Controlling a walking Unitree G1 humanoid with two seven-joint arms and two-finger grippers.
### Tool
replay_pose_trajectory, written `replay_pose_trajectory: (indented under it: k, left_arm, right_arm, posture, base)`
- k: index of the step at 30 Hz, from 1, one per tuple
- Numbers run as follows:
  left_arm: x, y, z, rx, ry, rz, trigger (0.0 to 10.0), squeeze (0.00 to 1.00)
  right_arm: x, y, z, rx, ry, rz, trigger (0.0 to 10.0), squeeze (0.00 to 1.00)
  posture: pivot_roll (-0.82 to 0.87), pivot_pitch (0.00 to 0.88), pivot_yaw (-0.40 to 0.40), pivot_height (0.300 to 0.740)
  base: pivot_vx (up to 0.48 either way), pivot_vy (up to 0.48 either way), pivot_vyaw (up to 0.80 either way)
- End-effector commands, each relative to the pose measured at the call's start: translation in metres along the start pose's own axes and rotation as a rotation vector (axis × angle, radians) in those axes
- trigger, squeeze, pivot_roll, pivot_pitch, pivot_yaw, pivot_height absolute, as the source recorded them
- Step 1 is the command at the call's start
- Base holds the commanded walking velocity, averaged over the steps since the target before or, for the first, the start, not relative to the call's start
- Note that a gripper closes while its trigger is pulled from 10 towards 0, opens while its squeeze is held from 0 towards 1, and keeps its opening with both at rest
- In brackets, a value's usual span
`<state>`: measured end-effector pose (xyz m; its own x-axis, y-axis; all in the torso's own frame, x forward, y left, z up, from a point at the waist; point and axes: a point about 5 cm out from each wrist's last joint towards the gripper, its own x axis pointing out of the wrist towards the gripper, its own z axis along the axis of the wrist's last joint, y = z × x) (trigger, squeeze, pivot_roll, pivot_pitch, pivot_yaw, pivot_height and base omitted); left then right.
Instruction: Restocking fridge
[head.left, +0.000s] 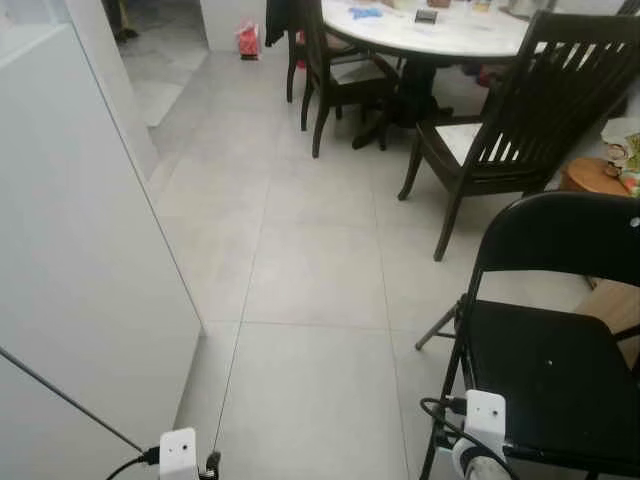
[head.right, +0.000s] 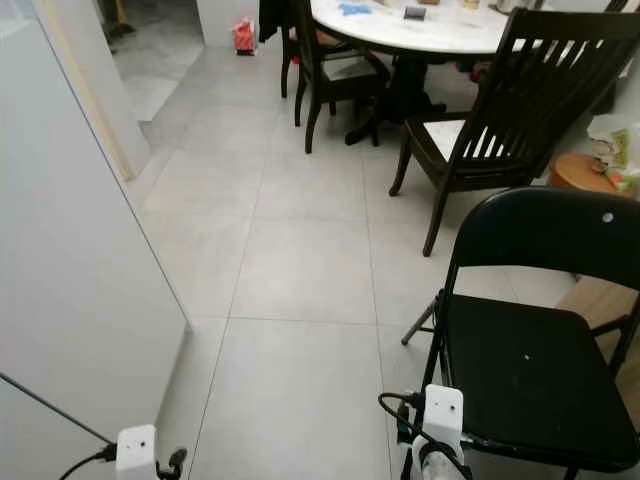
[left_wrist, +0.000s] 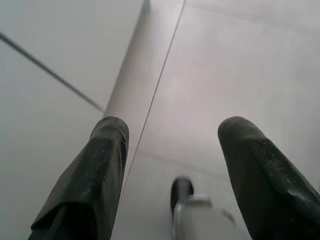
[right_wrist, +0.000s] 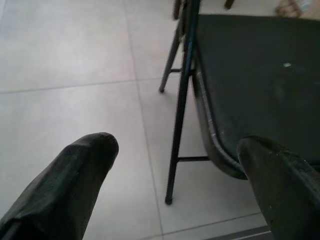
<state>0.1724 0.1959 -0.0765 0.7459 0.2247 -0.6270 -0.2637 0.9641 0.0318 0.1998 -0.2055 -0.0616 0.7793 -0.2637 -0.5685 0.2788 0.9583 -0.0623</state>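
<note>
Left eye view: I'm by the white fridge side (head.left: 80, 250), both pincers empty.
The left pincer (left_wrist: 170, 150) and right pincer (right_wrist: 175, 165) hang apart over the floor (head.left: 310, 260); the fridge stands left, nearer my left arm.

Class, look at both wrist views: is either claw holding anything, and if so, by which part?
Nothing is held. The left claw and the right claw are both open, with nothing between their fingers.
</note>
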Motion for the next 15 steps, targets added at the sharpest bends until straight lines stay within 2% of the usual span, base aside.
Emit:
replay_pose_trajectory:
  k: [1,3,4,5,6,7,8,9,10,13,15]
  left_arm:
    - [-0.003,0.001,-0.001,-0.012,-0.032,-0.013,10.0,0.0]
    - [-0.005,0.001,0.0,-0.012,-0.074,-0.036,10.0,0.0]
    - [-0.005,0.001,0.0,-0.009,-0.087,-0.04,10.0,0.0]
    - [0.017,0.004,0.057,0.015,-0.232,-0.053,10.0,0.0]
    - [0.031,0.007,0.117,0.036,-0.374,-0.068,10.0,0.0]
    - [0.032,0.007,0.128,0.04,-0.399,-0.071,10.0,0.0]
    - [0.032,0.001,0.153,0.042,-0.485,-0.095,10.0,0.0]
    - [0.03,-0.006,0.17,0.052,-0.56,-0.116,10.0,0.0]
    - [0.026,-0.011,0.179,0.067,-0.621,-0.135,10.0,0.0]
    - [0.023,-0.015,0.186,0.056,-0.674,-0.146,10.0,0.0]
    - [0.016,-0.019,0.19,0.009,-0.751,-0.158,10.0,0.0]
  right_arm:
    - [0.01,-0.012,0.027,0.014,-0.099,-0.036,10.0,0.0]
    - [0.027,-0.03,0.089,0.006,-0.269,-0.042,10.0,0.0]
    - [0.03,-0.033,0.104,0.007,-0.307,-0.038,10.0,0.0]
    - [0.032,-0.032,0.13,0.002,-0.394,-0.024,10.0,0.0]
    - [0.031,-0.029,0.146,-0.02,-0.473,-0.003,10.0,0.0]
    - [0.031,-0.028,0.149,-0.026,-0.491,0.002,10.0,0.0]
    - [0.028,-0.025,0.164,-0.063,-0.573,0.018,10.0,0.0]
    - [0.025,-0.023,0.174,-0.039,-0.633,0.027,10.0,0.0]
    - [0.023,-0.021,0.181,-0.008,-0.679,0.036,10.0,0.0]
    - [0.02,-0.017,0.186,-0.022,-0.718,0.053,10.0,0.0]
    - [0.016,-0.011,0.185,-0.025,-0.754,0.099,10.0,0.0]
  posture:
    - [-0.07,0.0,0.016,0.74]
    - [-0.09,0.0,0.028,0.74]
    - [-0.09,0.0,0.028,0.74]
    - [-0.1,0.0,0.036,0.74]
    - [-0.12,0.0,0.043,0.74]
    - [-0.12,0.0,0.043,0.74]
    - [-0.12,0.0,0.05,0.74]
    - [-0.12,0.0,0.049,0.74]
    - [-0.12,0.0,0.048,0.74]
    - [-0.12,0.0,0.043,0.74]
    - [-0.13,0.0,0.034,0.74]
  base:
    - [0.0,0.0,0.0]
    - [0.0,0.0,0.0]
    - [0.0,0.0,0.0]
    - [0.0,0.0,0.0]
    - [0.0,0.0,0.0]
    - [0.0,0.0,0.0]
    - [0.0,0.0,0.0]
    - [0.0,0.0,0.0]
    - [0.0,0.0,0.0]
    - [0.0,0.0,0.0]
    - [0.0,0.0,0.0]
